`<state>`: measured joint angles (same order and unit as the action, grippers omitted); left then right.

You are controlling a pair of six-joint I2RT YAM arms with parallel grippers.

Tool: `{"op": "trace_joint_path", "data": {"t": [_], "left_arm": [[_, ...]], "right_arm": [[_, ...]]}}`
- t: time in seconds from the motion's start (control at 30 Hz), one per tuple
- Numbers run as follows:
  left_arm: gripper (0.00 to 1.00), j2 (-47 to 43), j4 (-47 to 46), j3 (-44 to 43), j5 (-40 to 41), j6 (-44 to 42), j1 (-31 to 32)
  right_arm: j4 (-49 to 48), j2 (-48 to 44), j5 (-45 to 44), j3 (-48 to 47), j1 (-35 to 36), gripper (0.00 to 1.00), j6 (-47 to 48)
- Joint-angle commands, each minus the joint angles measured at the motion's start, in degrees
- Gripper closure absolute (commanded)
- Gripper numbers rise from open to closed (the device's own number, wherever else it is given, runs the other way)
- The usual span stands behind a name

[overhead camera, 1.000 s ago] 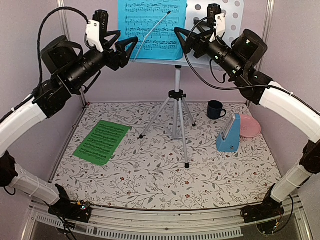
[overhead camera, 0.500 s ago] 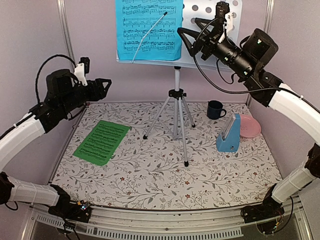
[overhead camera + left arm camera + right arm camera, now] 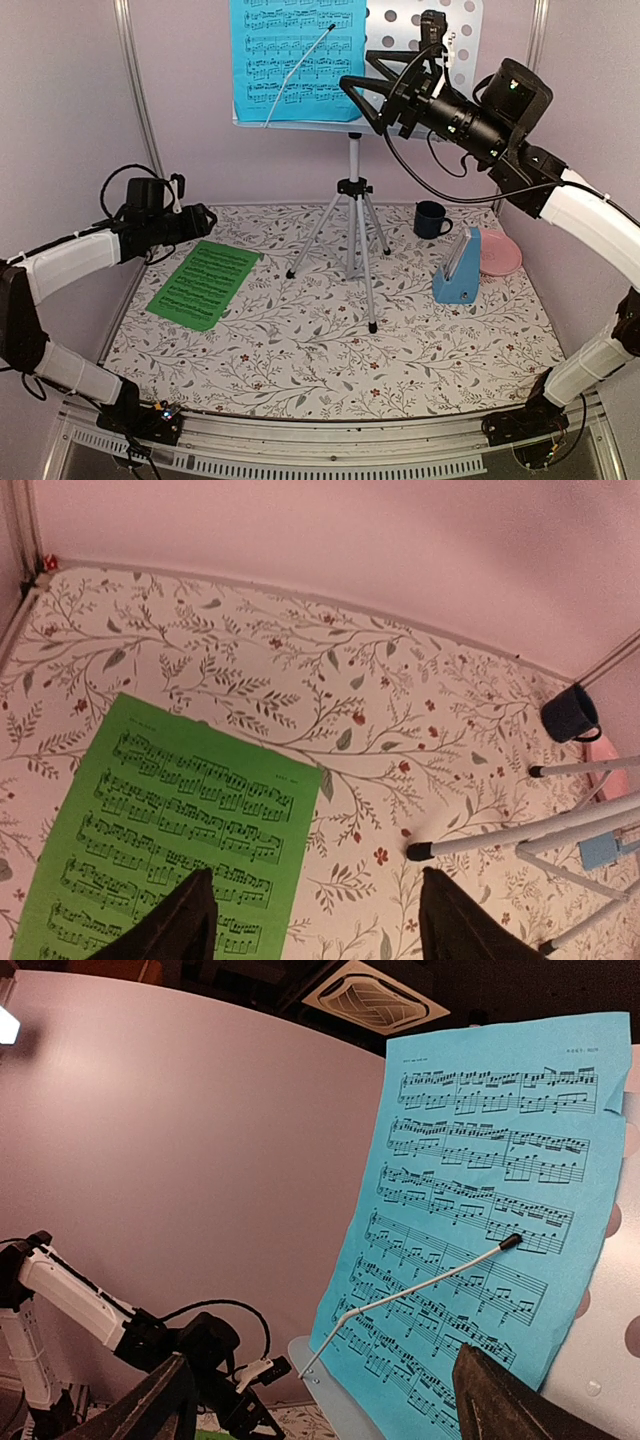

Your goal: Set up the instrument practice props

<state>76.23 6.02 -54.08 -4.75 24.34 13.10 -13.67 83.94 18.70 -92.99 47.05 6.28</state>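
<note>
The music stand (image 3: 425, 30) stands at the back on a silver tripod (image 3: 352, 225). The blue music sheet (image 3: 297, 58) rests on its left half under a white wire arm (image 3: 420, 1285). The green music sheet (image 3: 204, 283) lies flat on the table at the left. My left gripper (image 3: 203, 222) is open and empty, low over the green sheet's (image 3: 170, 825) far edge. My right gripper (image 3: 362, 90) is open and empty, held high in front of the stand beside the blue sheet (image 3: 480, 1250). The blue metronome (image 3: 459, 266) stands at the right.
A dark blue mug (image 3: 431, 219) stands right of the tripod and shows in the left wrist view (image 3: 570, 712). A pink plate (image 3: 499, 252) lies behind the metronome. Tripod feet (image 3: 416, 852) spread over the floral tablecloth. Pink walls close the back and sides.
My left arm has dropped from beside the blue sheet down to just over the green sheet. My right gripper has shifted slightly left in front of the stand.
</note>
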Motion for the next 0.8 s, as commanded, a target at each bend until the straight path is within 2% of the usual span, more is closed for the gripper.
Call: {"op": "trace_joint_path", "data": {"t": [0.0,0.3,0.57,0.77], "left_arm": [[0.31,3.6,0.4,2.5,-2.6,1.6,-0.8],[0.35,6.0,4.4,9.7,-1.6,6.3,-0.6],[0.46,-2.4,13.2,17.2,0.6,8.9,5.7],[0.53,-1.8,16.9,16.9,2.6,8.9,8.6]], "right_arm": [[1.5,-3.6,2.6,2.5,1.5,0.1,-0.8],[-0.4,-9.0,2.9,12.6,3.0,0.1,-3.2],[-2.4,-11.7,2.4,20.9,3.2,0.1,-5.9],[-3.8,-12.2,2.7,23.2,3.2,0.1,-8.4]]}}
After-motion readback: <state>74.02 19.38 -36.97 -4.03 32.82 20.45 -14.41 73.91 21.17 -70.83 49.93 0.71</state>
